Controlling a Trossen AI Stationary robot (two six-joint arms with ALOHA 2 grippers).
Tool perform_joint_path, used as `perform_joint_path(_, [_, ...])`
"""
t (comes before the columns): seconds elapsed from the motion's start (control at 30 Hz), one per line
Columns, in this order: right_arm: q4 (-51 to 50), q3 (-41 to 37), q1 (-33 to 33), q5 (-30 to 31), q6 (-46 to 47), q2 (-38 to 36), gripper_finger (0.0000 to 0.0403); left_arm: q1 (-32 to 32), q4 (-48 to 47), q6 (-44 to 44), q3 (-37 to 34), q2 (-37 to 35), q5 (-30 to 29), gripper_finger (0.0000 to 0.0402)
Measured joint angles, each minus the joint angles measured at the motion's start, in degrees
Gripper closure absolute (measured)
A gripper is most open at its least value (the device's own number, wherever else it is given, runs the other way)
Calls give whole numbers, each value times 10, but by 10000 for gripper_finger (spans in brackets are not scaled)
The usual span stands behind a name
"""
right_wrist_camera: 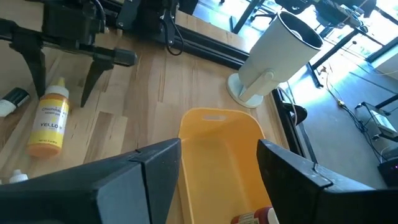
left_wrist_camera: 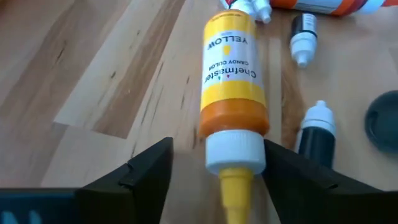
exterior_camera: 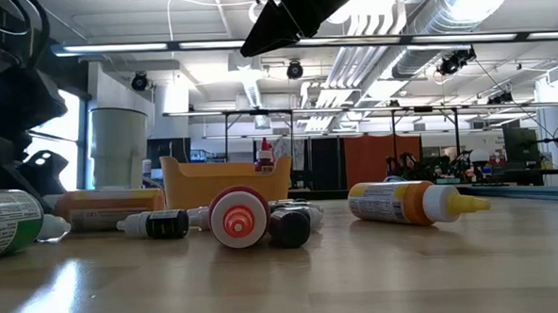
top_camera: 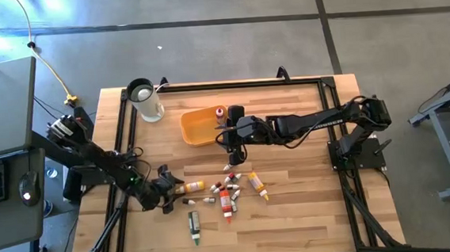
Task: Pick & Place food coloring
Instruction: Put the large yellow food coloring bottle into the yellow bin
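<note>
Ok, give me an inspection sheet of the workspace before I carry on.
Surface: wooden table, bare wood at the near side.
Job's things: yellow bottle lying between the left gripper's open fingers; other food coloring bottles scattered mid-table; one red-capped bottle in the yellow tray.
Clutter: white jug beside the tray.
Grippers: left gripper low at the yellow bottle; right gripper open, above the tray's edge.
Cables: yellow cable on the floor.
Surroundings: desk with keyboard and mouse at left.
</note>
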Motion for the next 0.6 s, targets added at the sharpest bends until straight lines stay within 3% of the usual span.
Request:
perform_joint_path(0.37, [-4, 0, 0, 0, 0, 0, 197, 12, 0, 16, 0, 0, -7, 289])
perform_joint_path(0.47, [-6, 0, 0, 0, 0, 0, 197, 13, 2, 15, 0, 0, -9, 292])
perform_joint_path(0.6, [-7, 0, 0, 0, 0, 0, 197, 12, 12, 14, 0, 0, -9, 259])
